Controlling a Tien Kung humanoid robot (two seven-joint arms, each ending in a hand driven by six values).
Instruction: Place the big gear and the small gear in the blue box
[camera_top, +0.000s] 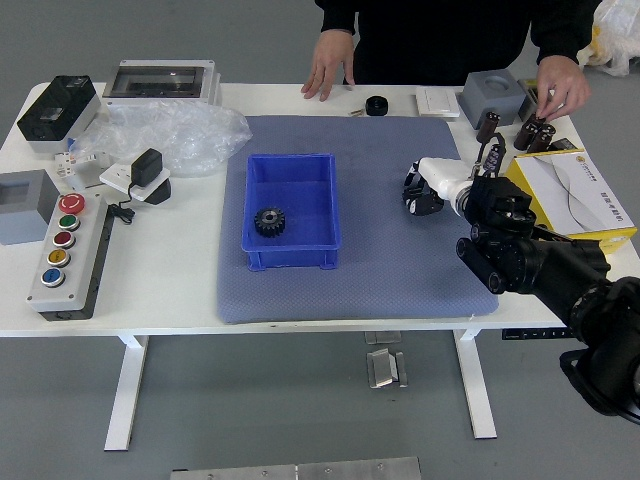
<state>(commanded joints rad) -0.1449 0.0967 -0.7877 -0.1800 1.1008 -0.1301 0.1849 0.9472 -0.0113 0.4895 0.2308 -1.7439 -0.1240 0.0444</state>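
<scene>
"What's placed?"
"One gear (269, 222), left of centre, in blue box (292, 258); offset left, probably leaving room for the other."
"Right robot hand (446, 178)?"
"Right of centre; can't tell whether it's grasping anything."

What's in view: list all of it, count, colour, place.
Box: one, blue, on mat
Gear: one, black, in box
Mat: one, blue-grey, mid-table
Table: one, white, centre
Button panel: one, grey, left
Blocks: two, grey, left and far right
Black-topped case: one, far left
Clear-lidded case: one, grey, far left
Plastic: two heaps, clear, far left; beyond table, right
Switch: one, black and white, left
Roll: one, black, far edge
Plate: one, white, far edge
Carton: one, yellow-white, right
Dark parts: several, far right
Metal bracket: one, silver, below table
Person's hands: two, far edge; far right
Robot's right hand: one, black and white, over mat's right
</scene>
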